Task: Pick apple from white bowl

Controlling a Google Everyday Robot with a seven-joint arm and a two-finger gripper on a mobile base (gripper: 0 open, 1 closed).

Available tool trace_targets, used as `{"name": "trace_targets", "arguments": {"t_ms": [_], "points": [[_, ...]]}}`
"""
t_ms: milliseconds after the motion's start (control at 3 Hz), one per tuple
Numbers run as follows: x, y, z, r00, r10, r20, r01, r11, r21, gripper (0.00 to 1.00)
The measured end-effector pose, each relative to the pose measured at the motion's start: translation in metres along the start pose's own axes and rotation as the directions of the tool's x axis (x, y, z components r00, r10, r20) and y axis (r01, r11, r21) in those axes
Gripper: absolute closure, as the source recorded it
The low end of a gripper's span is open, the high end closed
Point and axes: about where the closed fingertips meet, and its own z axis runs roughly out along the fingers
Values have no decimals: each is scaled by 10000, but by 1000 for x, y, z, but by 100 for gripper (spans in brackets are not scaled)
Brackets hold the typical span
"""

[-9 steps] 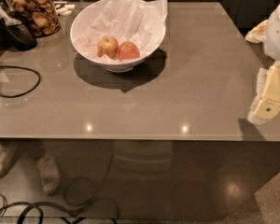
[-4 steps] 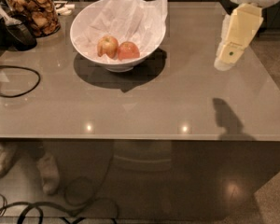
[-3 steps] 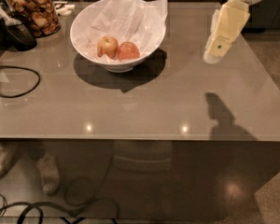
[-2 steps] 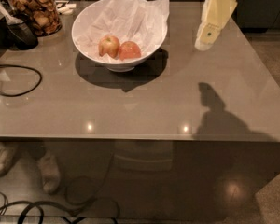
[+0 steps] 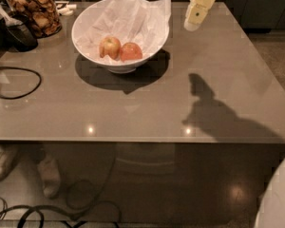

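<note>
1. Gripper point(image 5: 193, 23) at the top edge of the camera view, cream-coloured, tip pointing down; above the far part of the table point(image 5: 133, 110), just right of the white bowl point(image 5: 85, 44) and clear of its rim; holding nothing visible; fully open.
2. Apple point(image 5: 131, 52), evenly reddish-orange, inside the white bowl on crumpled white paper point(image 5: 128, 18); right of centre in the bowl, touching a paler yellow apple point(image 5: 109, 46) on its left; well apart from the gripper.
3. White bowl upright on the far left-centre of the table; paper rising past the rim at the back and right; dark shadow under and right of the bowl.
4. Shadow of the arm point(image 5: 213, 115) on the grey tabletop, right of centre, reaching toward the near right edge.
5. Glass jar point(image 5: 35, 11) of brown snacks at the far left corner; dark rounded object point(image 5: 20, 34) just in front of it; black cable point(image 5: 16, 82) looped on the left side of the table.
6. Two feet point(image 5: 47, 175) on the floor beneath the table at lower left; more cable near them.
</note>
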Motion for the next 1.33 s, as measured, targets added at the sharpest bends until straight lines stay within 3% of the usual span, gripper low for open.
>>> {"name": "trace_targets", "arguments": {"t_ms": [333,1000,1333], "points": [[-9,-6,8,9996,141,244,-142,9999,75,0],[-72,-18,55,9898,-259,1401,380,9957,-843,0],[-89,-21,84,9870,-287,1580,492,9906,-1278,14]]}}
